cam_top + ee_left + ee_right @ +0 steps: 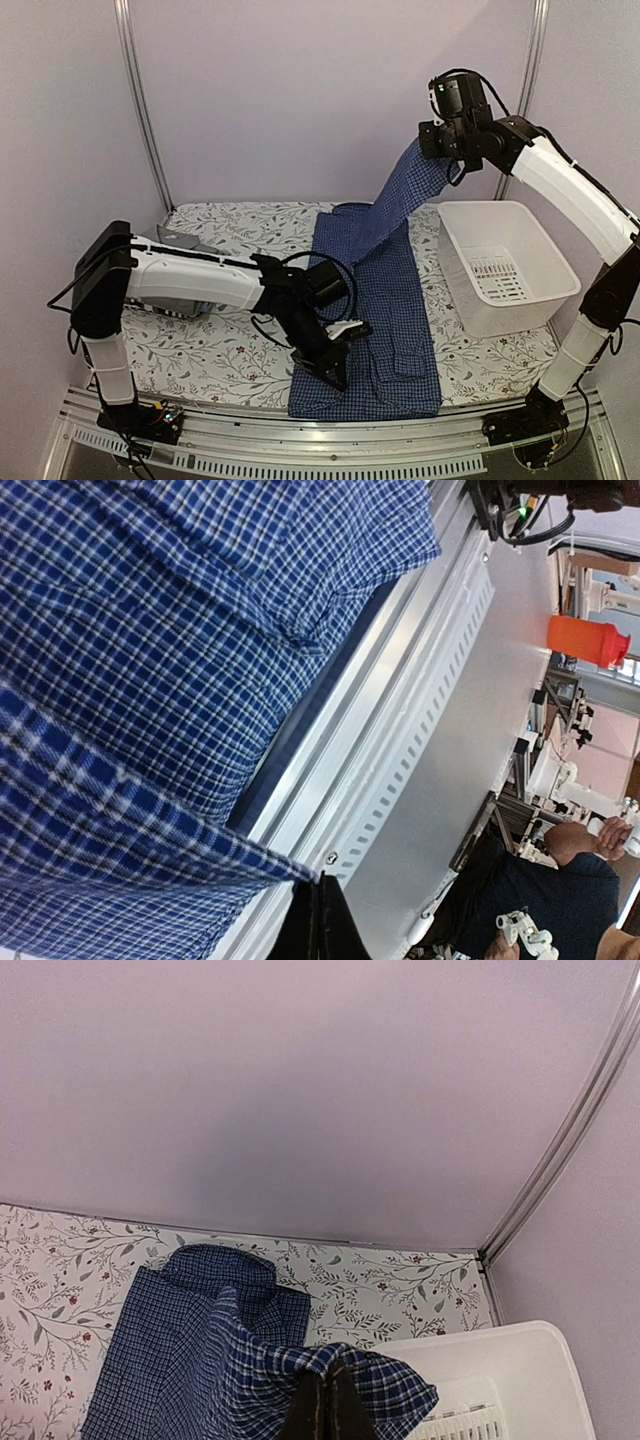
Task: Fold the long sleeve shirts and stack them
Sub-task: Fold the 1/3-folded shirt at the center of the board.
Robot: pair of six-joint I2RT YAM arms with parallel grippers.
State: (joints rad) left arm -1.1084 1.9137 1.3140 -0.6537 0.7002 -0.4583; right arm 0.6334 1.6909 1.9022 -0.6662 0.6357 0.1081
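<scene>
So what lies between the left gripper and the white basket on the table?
In the top view, from the left gripper comes first the blue checked shirt, then a bare strip of floral table cover, then the white basket.

Floral table (240,225) carries blue shirt (400,300), white basket (520,308).

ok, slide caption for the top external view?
Right fingers hold part of the blue checked shirt high; left fingers pinch its near edge just above the table.
</scene>
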